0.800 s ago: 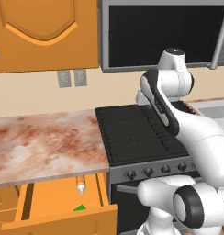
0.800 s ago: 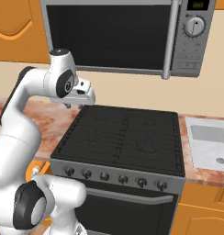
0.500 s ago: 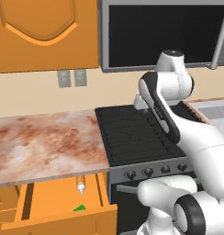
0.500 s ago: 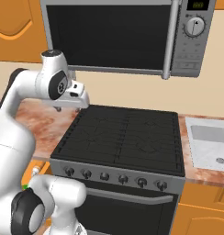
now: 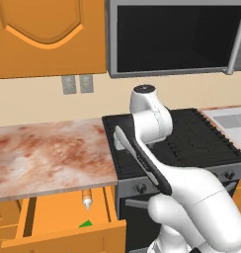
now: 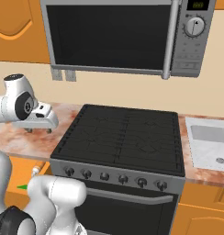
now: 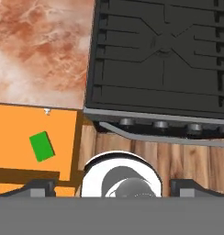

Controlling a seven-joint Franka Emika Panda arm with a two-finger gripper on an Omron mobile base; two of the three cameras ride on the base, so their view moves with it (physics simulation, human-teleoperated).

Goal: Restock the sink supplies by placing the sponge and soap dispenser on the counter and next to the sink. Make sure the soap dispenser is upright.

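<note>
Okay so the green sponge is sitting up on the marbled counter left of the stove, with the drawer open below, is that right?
Not quite: the sponge lies inside the open drawer below the counter, not on it, as the hand view shows. The rest is right.

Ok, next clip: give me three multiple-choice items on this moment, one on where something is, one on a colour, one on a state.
1. Where does the sponge lie?
A. in the open drawer
B. on the stovetop
C. in the sink

2. What colour is the sponge?
A. yellow
B. bright green
C. blue

3. How does the soap dispenser stand?
A. upright on the counter
B. upright beside the sink
C. lying on its side in the drawer

Answers:
1. A: the hand view shows it on the orange drawer floor, below the edge of the counter.
2. B: it shows as a green block in the hand view and as a green corner in the left base view.
3. C: the left base view shows it flat on the drawer floor, its white pump end pointing towards the drawer front.
</note>
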